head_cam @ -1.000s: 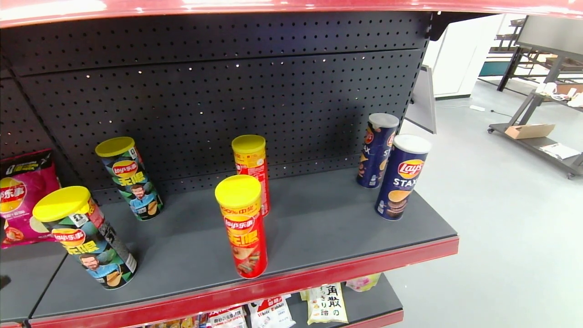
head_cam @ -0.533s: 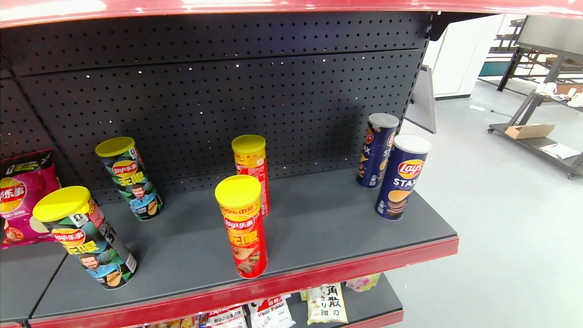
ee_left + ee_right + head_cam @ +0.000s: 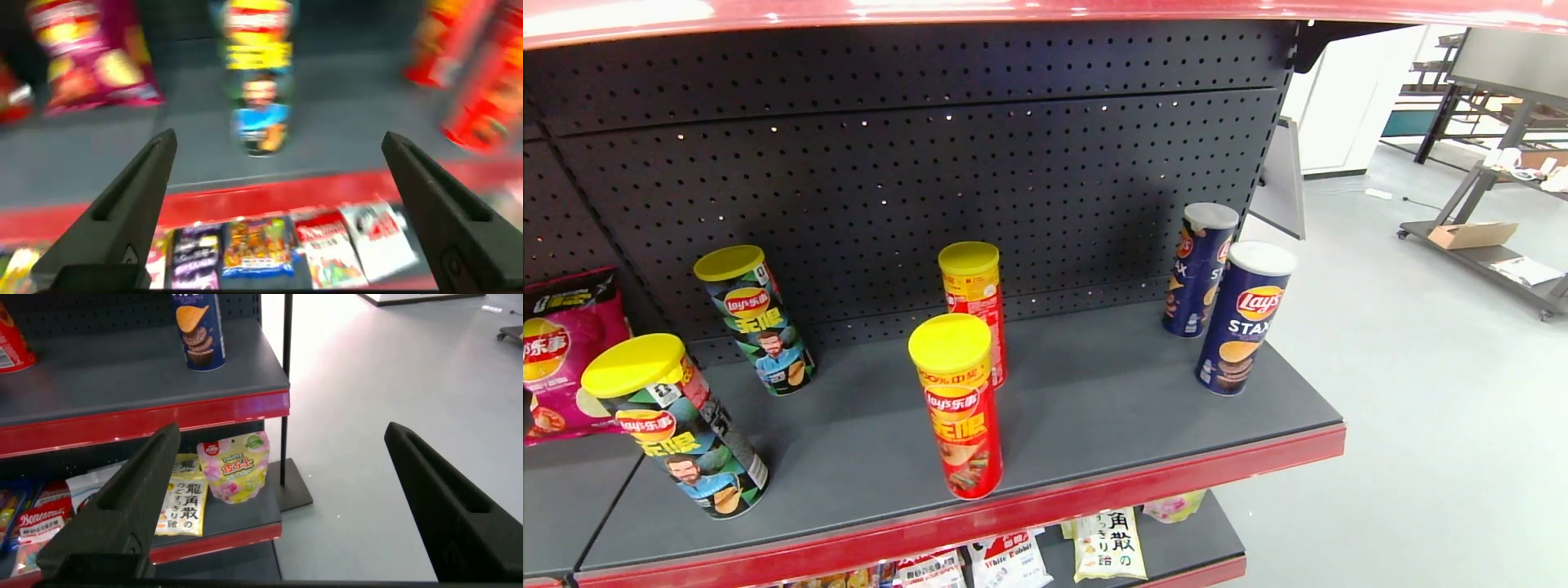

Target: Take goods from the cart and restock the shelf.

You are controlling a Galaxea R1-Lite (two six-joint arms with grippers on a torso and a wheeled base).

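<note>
Dark grey metal shelf board with red front lip (image 3: 1094,384), centre of head frame. Six upright cardboard crisp tubes stand on it in front-and-back pairs:
- green-black tubes with yellow lids (image 3: 678,425), lower left
- red tubes with yellow lids (image 3: 956,408), centre
- navy tubes with pale lids (image 3: 1245,327), right

Wide bare board between the pairs. Glossy pink crisp bag (image 3: 560,351) at left edge.

My left end effector (image 3: 278,139) is released and empty, facing the shelf lip. My right end effector (image 3: 282,429) is likewise spread and empty, near the shelf's end.

Judgement: restock partly done, plenty of room left. Nothing in hand, so the next load must come from the cart.
</note>
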